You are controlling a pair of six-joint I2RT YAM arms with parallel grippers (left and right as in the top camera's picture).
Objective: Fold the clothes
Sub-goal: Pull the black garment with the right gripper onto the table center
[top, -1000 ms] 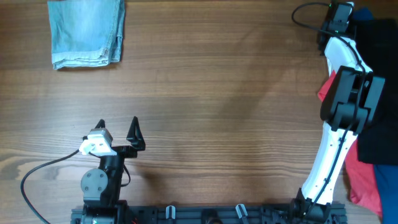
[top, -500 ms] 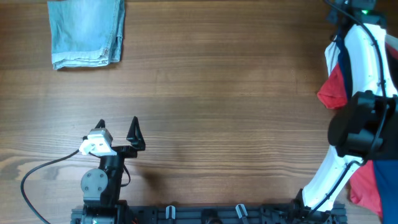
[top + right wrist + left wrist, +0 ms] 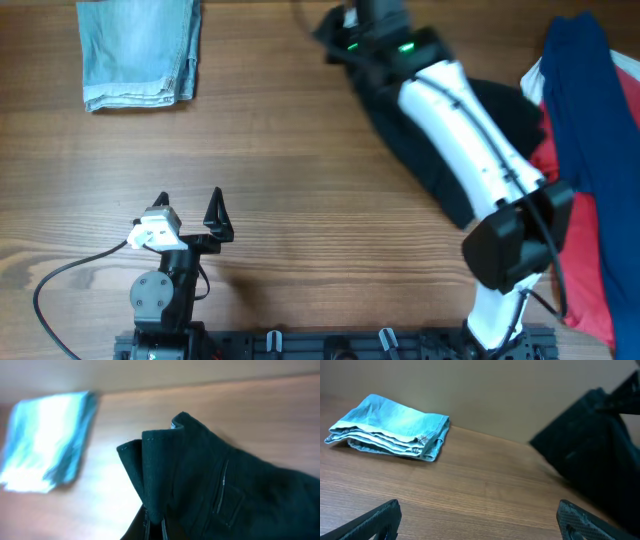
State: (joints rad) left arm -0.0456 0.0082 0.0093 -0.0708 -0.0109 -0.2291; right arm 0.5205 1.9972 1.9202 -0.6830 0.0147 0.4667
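My right gripper (image 3: 346, 30) is near the table's far edge, shut on a bunched edge of the black clothes (image 3: 440, 130). The black fabric trails from it back toward the pile at the right. In the right wrist view the black fabric (image 3: 210, 475), with seams and a pocket, is pinched between the jaws at the bottom of the frame (image 3: 155, 522). My left gripper (image 3: 190, 207) rests at the near left, open and holding nothing. In its own view the fingertips (image 3: 382, 517) stand wide apart over bare wood.
Light-blue denim (image 3: 140, 50) lies folded at the far left corner; it also shows in the left wrist view (image 3: 390, 427). At the right edge lies a pile with a dark blue garment (image 3: 585, 120), red fabric (image 3: 585, 280) and a bit of white (image 3: 532, 75).
My right arm has swung left from the pile at the right edge to the far middle, dragging the black garment out over the table. The left arm has not moved.
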